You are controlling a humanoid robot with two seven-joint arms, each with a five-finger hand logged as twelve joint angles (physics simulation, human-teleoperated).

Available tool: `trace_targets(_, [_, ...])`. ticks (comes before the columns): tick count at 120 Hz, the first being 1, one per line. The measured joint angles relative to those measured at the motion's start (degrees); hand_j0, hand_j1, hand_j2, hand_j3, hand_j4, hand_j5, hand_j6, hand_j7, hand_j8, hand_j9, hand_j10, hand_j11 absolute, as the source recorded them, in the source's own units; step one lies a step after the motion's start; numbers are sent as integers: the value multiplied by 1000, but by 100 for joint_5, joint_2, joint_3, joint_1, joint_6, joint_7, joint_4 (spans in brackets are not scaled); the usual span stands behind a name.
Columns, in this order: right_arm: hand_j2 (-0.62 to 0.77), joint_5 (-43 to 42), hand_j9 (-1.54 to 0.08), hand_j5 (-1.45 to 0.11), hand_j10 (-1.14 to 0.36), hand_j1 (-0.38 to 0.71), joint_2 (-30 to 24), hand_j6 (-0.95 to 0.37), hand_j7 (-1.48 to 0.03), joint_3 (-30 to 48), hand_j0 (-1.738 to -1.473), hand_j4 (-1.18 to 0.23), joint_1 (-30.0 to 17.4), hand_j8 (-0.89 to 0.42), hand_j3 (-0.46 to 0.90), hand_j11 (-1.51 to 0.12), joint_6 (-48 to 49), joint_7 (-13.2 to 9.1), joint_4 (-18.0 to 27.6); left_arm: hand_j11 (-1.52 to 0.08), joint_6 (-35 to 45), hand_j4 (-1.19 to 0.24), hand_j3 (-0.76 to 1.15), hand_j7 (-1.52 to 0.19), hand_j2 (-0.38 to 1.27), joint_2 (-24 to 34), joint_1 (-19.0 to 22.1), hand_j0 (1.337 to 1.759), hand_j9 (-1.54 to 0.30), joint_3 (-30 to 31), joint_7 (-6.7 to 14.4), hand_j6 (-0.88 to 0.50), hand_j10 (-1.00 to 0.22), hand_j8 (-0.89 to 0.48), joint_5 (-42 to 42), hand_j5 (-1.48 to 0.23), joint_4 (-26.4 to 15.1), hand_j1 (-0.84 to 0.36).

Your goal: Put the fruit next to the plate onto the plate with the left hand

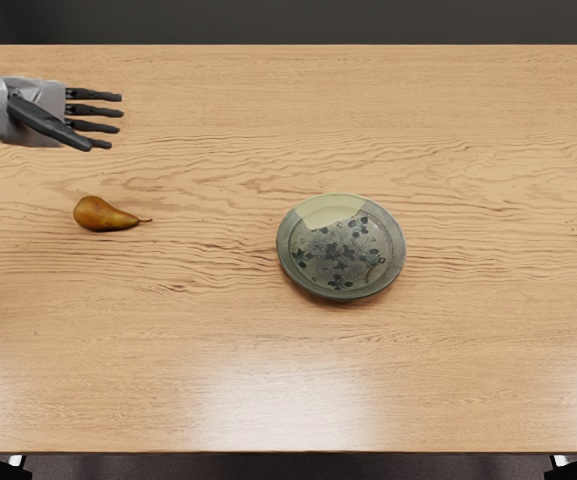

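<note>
Pale glare lies on the counter (288, 400) along its near edge, and nothing of the task sits in that strip. Up by the far left corner, the fingers (96, 110) are spread wide and straight, pointing toward the right edge and holding nothing. They belong to the left hand (40, 115), whose grey wrist comes in over the left edge. Whether the hand hovers or rests on the wood cannot be told from this view.

Nearer the camera than the hand, close to the left edge and about midway between the far and near edges, the pear (103, 214) lies on its side. Its stem points right and it is clear of the fingers. Well apart from it, slightly right of the counter's middle, sits the plate (313, 212), patterned and with nothing on it. No right arm shows.

By my reading the step in hand is the reach, since the fruit is not yet grasped. The next move calls for bringing the hand toward the near edge and down until the fingers bracket the pear's thick body. They would then need to close without rolling it, lift, and carry it rightward to the plate.
</note>
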Motion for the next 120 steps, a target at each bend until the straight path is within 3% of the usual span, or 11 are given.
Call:
trace_targets(61, [-3,-7,-20,-20,-15,-331,0,-15,-20,-6,-1658,-15,27,-15,0,-20,0,0,-18,-7,0,-4,0,-7,0,231,-8,1658,-7,85,1,-4,-4,-4,10,-7,-1,342])
trace_targets(69, [-3,-7,-20,-20,-15,-331,0,-15,-20,-6,-1658,-15,27,-15,0,-20,0,0,-18,-7,0,-4,0,-7,0,265,-416,1658,-7,427,1,-4,-4,-4,17,-7,2,342])
trace_targets(80, [-3,-7,-20,-20,-15,-331,0,-15,-20,-6,-1658,-15,27,-15,0,-20,0,0,-19,-8,4,-5,0,-8,1,3,-1635,1658,-8,1739,1,-5,-5,-5,18,-8,3,342])
trace_targets(93, [-3,-7,-20,-20,-15,-331,0,-15,-20,-6,-1658,-15,27,-15,0,-20,0,0,-19,-9,2,-6,0,-9,1,-1352,-2685,1658,-9,3988,-32,-5,-6,-5,99,-9,9,341])
trace_targets(105, [-3,-7,-20,-20,-15,-331,0,-15,-20,-6,-1658,-15,27,-15,0,-20,0,-1,-19,-9,4,-7,0,-9,1,-2199,-3089,1658,-9,5815,-587,-7,-7,-7,93,-9,7,341])
trace_targets(112, [-3,-7,-20,-20,-15,-331,0,-15,-20,-6,-1658,-15,27,-15,0,-20,0,0,-19,-9,4,-8,0,-9,1,-2373,-3272,1658,-9,6566,-902,-8,-8,-8,54,-9,4,340])
trace_targets(120, [-3,-7,-20,-20,-15,-331,0,-15,-20,-6,-1658,-15,27,-15,0,-20,0,0,-19,-10,3,-8,0,-10,1,-2699,-3507,1658,-10,7279,-1116,-9,-8,-8,22,-10,-2,340])
